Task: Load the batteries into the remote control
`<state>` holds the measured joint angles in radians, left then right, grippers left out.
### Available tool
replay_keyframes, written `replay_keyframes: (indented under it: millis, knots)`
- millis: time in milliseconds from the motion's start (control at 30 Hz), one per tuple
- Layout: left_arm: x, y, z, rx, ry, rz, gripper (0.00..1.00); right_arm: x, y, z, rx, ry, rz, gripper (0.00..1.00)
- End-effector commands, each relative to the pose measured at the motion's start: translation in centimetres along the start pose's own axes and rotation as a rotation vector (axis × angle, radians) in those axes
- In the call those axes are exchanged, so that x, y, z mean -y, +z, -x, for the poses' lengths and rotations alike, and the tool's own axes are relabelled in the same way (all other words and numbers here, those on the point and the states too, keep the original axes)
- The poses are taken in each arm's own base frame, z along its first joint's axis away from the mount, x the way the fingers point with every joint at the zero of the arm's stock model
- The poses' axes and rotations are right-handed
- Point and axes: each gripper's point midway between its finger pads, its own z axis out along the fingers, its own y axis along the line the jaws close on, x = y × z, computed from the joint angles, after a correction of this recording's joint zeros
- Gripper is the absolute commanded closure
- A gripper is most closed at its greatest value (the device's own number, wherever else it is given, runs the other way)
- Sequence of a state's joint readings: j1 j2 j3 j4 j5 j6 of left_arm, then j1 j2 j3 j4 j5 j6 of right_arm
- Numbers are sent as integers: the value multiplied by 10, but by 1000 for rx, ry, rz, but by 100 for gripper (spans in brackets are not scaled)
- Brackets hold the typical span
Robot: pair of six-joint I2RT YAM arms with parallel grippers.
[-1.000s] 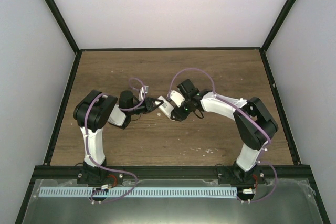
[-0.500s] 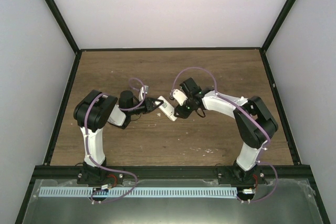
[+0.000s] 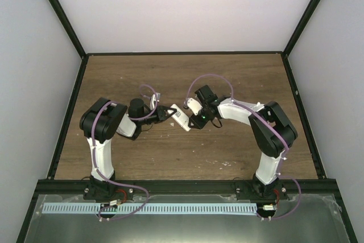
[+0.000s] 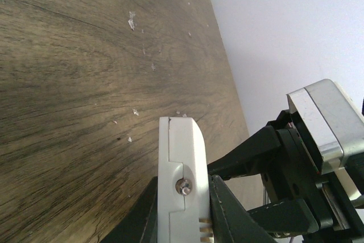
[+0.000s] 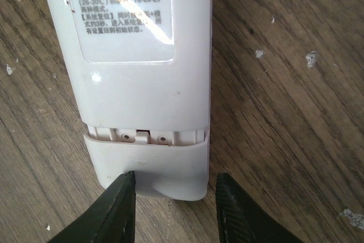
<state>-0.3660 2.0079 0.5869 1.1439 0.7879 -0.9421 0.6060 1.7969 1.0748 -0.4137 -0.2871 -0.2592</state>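
Right wrist view, remote control (image 5: 142, 83): back side up, printed label (image 5: 125, 15) facing the camera, long axis running 12 to 6 o'clock.
Cover piece (image 5: 148, 166): white, on the remote's 6 o'clock end and not fully home. A narrow gap with small slots shows between it and the body.
Right gripper (image 5: 174, 181): jaws parted to less than the cover's width. One finger sits at the cover's 7 o'clock and overlaps its corner. The other sits at 5 o'clock, with a sliver of wood visible between it and the cover's edge. Nothing is clamped.
Left wrist view, remote: seen edge-on, thin side toward the camera.
Left gripper (image 4: 183, 197): closed on the remote, one dark finger flat against each broad face.
Top external, layout: remote near the middle of the table, with the left gripper at its 9 o'clock and the right gripper at its 3 o'clock. Both arms reach inward.
Table (image 3: 114, 83): dark wood grain. White crumbs (image 5: 310, 58) lie scattered at the remote's 2 to 4 o'clock in the right wrist view.
Height: cannot tell whether the remote touches the wood.
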Motion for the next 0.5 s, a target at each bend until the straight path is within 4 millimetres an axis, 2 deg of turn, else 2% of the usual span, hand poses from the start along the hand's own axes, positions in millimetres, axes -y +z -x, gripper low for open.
replay_keyframes:
  millis: [0, 200, 467]
  knots:
    - [-1, 0, -7, -13, 13, -4, 100, 10, 7, 10, 39, 37, 10, 69]
    - [0, -1, -8, -16, 15, -10, 100, 27, 5, 7, 51, 94, 21, 69]
    - [2, -1, -9, -17, 15, -33, 100, 28, 9, 11, 63, 127, 93, 70]
